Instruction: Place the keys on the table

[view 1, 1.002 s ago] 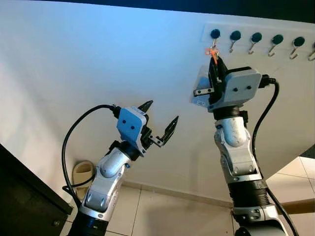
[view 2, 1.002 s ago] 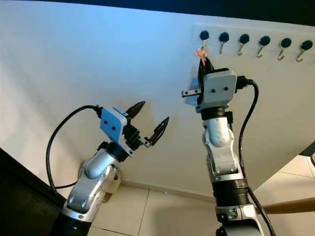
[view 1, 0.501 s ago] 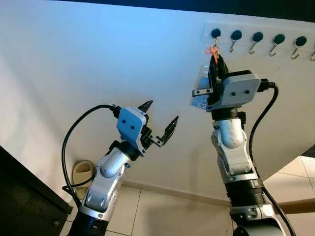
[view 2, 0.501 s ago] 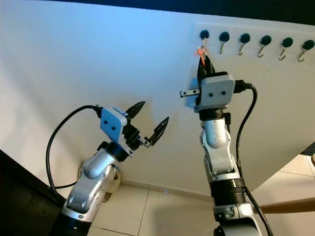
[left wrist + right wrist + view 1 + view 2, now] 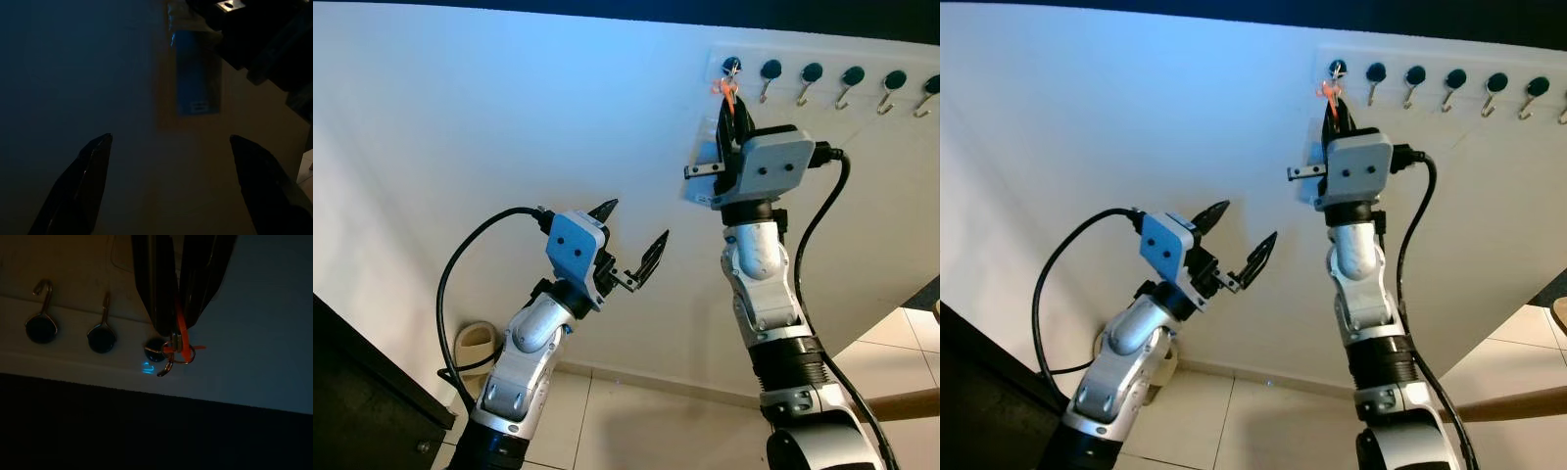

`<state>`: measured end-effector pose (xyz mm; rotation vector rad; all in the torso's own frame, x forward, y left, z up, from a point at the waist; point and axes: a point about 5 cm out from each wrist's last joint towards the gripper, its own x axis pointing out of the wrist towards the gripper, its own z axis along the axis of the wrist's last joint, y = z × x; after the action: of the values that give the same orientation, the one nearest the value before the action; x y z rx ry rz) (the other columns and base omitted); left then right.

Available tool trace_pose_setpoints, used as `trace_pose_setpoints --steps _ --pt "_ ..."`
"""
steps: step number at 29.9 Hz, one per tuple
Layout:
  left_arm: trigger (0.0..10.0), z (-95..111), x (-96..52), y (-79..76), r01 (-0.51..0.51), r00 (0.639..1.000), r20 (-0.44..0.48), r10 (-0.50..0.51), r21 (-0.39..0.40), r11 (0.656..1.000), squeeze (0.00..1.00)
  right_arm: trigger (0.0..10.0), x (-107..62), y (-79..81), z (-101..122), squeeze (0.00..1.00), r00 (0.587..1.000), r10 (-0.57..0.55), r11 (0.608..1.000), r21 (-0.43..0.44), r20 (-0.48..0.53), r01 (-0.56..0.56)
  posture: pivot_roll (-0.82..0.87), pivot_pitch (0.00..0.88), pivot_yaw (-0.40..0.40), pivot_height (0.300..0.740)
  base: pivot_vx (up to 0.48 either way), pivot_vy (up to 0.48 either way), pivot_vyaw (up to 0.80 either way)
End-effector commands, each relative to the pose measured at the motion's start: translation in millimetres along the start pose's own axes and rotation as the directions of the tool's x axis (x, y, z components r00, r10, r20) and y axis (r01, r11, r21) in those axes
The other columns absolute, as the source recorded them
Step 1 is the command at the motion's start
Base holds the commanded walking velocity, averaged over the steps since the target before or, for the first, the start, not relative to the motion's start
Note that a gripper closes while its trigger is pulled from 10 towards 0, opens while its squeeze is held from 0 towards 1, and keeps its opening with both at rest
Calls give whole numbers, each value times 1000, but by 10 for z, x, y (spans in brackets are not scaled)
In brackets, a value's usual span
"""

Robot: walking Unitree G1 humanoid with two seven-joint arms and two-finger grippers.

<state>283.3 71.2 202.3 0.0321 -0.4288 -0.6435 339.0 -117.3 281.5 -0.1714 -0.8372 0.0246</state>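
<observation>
Keys [image 5: 178, 350] hang on the hook [image 5: 164, 366], pinched by the right gripper [image 5: 177, 328]. Pulling sideways could snag the ring. Left gripper [image 5: 631, 250] waits, fingers spread.

Head views bright and sharp, bluish cast upper left, wrist views very dark, perhaps slightly soft

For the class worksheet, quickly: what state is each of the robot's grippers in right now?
Left gripper: open, holding nothing, idle in front of the wall.
Right gripper: fingers shut on the keys with the orange tag, up at the end wall hook.
</observation>
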Motion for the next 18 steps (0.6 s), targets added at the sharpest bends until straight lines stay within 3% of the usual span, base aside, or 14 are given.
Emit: trace_pose_setpoints --steps 1,18 --pt "10000 14 29 -55 15 1000 9 -14 -17 1000 0 10000 34 40 62 0 999 12 1000 2 44 -12 43 144 -18 740 0 0 0" --pt "10000 17 27 -55 14 1000 10 -14 -17 1000 0 10000 285 35 230 0 994 -41 998 45 105 36 44 143 -20 740 0 0 0"
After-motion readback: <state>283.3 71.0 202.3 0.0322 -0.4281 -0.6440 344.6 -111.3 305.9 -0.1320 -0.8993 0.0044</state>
